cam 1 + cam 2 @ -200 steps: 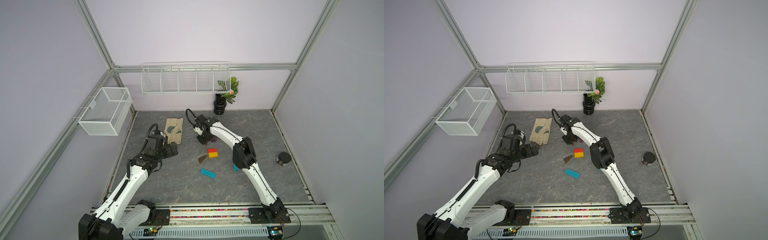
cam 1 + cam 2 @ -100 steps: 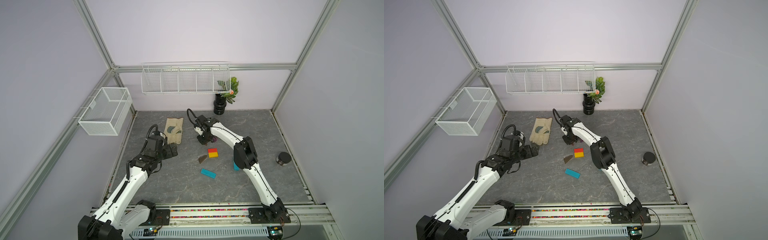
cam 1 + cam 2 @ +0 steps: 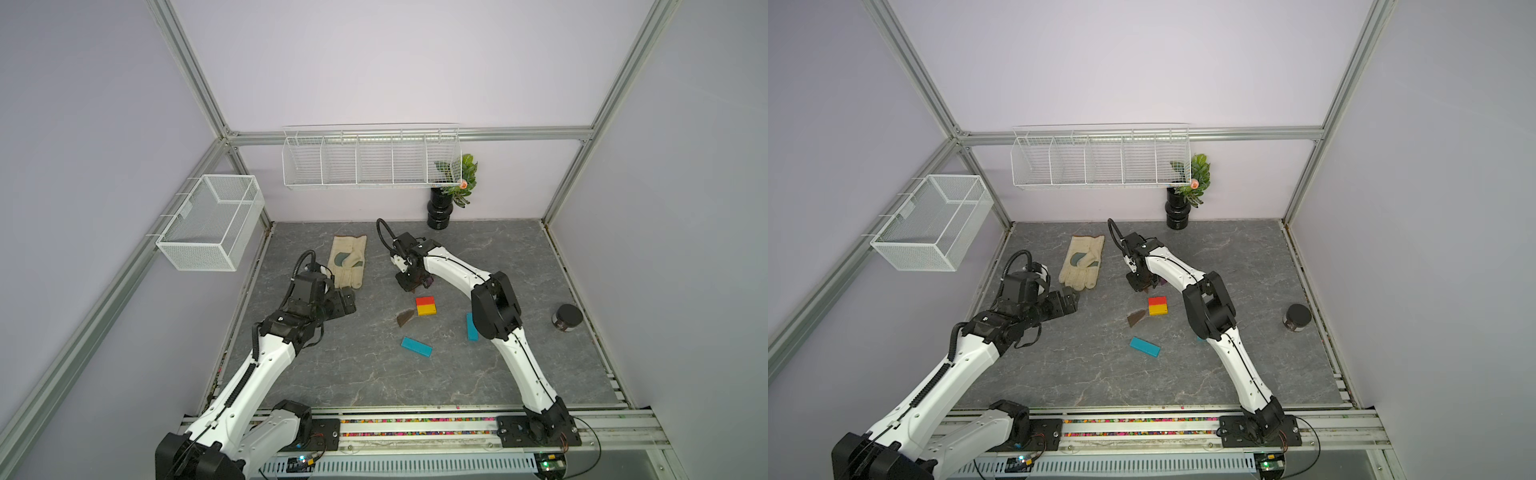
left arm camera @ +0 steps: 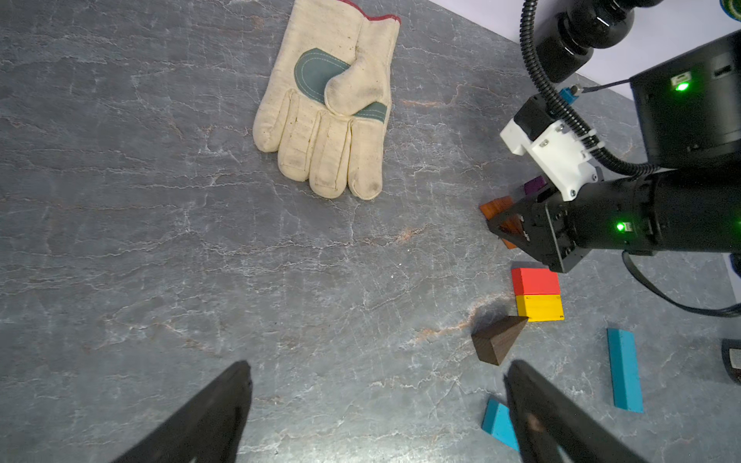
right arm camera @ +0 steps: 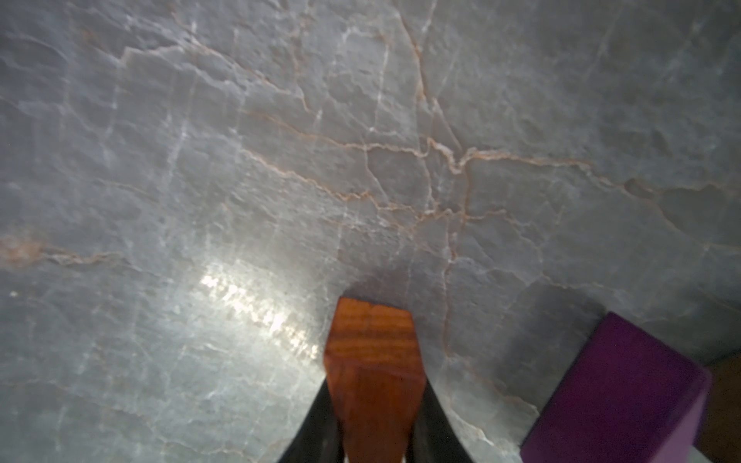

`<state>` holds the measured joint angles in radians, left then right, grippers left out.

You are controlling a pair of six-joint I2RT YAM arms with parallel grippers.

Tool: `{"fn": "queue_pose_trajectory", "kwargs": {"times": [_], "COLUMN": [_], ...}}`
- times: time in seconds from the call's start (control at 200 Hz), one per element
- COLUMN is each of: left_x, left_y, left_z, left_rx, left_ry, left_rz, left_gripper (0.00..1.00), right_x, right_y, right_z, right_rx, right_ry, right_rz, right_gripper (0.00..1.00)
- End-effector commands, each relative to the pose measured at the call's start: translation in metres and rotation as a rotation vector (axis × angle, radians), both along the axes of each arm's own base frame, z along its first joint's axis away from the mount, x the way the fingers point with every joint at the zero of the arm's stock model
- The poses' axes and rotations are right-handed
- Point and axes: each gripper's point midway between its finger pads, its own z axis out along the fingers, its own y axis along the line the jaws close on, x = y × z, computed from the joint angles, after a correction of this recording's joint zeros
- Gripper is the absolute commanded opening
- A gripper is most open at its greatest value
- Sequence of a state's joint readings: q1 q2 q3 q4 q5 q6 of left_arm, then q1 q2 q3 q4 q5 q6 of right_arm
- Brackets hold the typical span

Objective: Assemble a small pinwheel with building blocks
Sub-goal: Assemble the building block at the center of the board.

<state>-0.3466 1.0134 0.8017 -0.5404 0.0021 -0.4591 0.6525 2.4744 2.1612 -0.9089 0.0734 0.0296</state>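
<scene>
In both top views the pinwheel (image 3: pixel 420 309) is barely begun: 1 brown wedge (image 3: pixel 405 318) touches the red-and-yellow centre (image 3: pixel 426 306), 2 teal bars (image 3: pixel 416 347) lie apart from it, and 3 wedges remain.

Left wrist view: the left end effector (image 4: pixel 377 373) gapes empty near the centre.

Right wrist view: the right end effector (image 5: pixel 375 401) clamps an orange-brown wedge (image 5: pixel 373 340), with the purple wedge (image 5: pixel 613 385) alongside.

Nearly nothing has moved since the earlier frame.

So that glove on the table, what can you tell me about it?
The glove is cream fabric, smudged and worn-looking, with a grey-green patch across the palm and a thin red edge at the cuff. It lies flat, apparently palm up, thumb folded over the palm, cuff toward the back wall, fingers toward the front. Only the grey marbled table touches it.
</scene>
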Motion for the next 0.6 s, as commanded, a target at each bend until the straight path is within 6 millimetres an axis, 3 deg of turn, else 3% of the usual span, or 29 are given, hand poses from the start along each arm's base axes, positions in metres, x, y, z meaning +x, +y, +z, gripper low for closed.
{"fn": "queue_pose_trajectory", "kwargs": {"times": [0.0,0.375,0.51,0.6], "left_x": [-0.003,-0.005,-0.003,0.000], "left_y": [0.001,0.002,0.002,0.002], "left_z": [-0.001,-0.002,0.000,0.003], "left_rx": [-0.019,-0.015,-0.002,0.007], "left_ry": [0.007,0.001,-0.009,-0.022], "left_rz": [0.006,0.004,-0.002,-0.005], "left_gripper": [1.00,1.00,1.00,1.00], "right_x": [-0.024,-0.025,-0.017,-0.011], "right_y": [-0.006,0.000,0.005,0.006], "right_z": [-0.012,-0.013,-0.002,0.015], "right_rx": [-0.027,-0.010,0.013,0.041], "right_ry": [0.092,0.098,0.073,0.054], "right_rz": [-0.007,-0.009,-0.012,-0.019], "right_gripper": [0.25,0.40,0.46,0.52]}}
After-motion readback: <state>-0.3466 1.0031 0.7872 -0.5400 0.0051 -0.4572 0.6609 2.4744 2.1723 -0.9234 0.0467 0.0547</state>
